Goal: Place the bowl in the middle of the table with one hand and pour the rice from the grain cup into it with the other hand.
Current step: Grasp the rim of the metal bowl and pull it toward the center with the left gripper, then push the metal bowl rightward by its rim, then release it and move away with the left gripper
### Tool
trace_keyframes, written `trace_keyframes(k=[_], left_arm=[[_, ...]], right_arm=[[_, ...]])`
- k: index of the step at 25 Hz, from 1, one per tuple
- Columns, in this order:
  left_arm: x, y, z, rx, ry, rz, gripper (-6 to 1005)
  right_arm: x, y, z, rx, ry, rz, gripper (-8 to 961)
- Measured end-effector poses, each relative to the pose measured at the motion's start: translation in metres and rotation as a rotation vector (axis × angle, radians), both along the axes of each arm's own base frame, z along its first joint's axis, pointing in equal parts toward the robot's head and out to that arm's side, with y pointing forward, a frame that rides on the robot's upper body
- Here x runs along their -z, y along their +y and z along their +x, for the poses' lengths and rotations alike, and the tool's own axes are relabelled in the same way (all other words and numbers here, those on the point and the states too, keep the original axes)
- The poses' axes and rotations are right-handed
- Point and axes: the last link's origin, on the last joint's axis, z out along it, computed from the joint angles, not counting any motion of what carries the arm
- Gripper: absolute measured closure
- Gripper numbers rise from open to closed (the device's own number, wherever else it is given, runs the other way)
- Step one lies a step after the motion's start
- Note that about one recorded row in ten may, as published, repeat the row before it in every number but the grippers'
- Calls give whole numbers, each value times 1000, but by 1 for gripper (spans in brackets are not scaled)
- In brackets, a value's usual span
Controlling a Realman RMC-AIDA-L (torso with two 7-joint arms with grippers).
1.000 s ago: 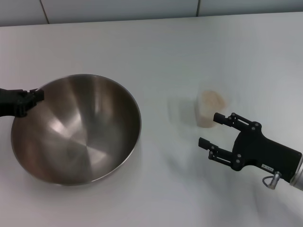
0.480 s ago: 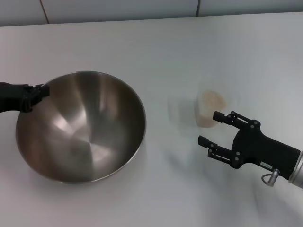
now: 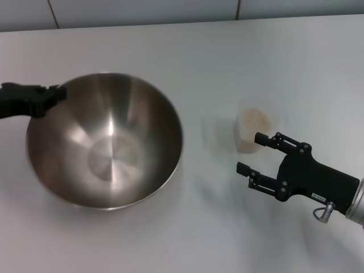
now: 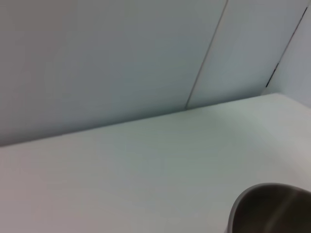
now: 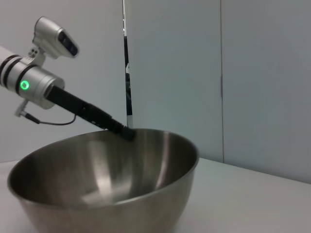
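The steel bowl [image 3: 105,142] is held just above the left half of the white table [image 3: 227,51]. My left gripper [image 3: 52,95] is shut on the bowl's far-left rim. The clear grain cup [image 3: 252,132] stands upright right of centre, with pale rice [image 3: 253,119] inside. My right gripper [image 3: 250,152] is open just in front of the cup, not touching it. The right wrist view shows the bowl [image 5: 107,184] with the left gripper [image 5: 124,132] on its rim. The left wrist view shows a piece of the bowl's rim [image 4: 272,206].
A bare strip of table lies between the bowl and the cup. The table's back edge meets a grey panelled wall [image 3: 142,11]. No other objects are in view.
The bowl has moved right, toward the table's middle, carried by the left gripper. The right gripper has shifted slightly left and stays open by the cup.
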Motion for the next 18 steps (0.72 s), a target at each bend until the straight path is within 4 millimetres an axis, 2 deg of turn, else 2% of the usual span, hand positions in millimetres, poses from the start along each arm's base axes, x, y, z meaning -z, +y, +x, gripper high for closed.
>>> trace_keyframes(k=[6,8,12,18], left_arm=[[-2,12,29,80,-29,-24,956],[-2,13,32,91,-33,-28,956],[4,19,52,153,-36,-62,956],[11,25,64,184,-32,-77,956]], right_arm=[[0,0,-1,-2,4,-1,207],[1,-1,-1,-2,7,-2,207],[2,-2,-1,-1,11,-5,207],[5,-6,-3,-19,8,9,207]])
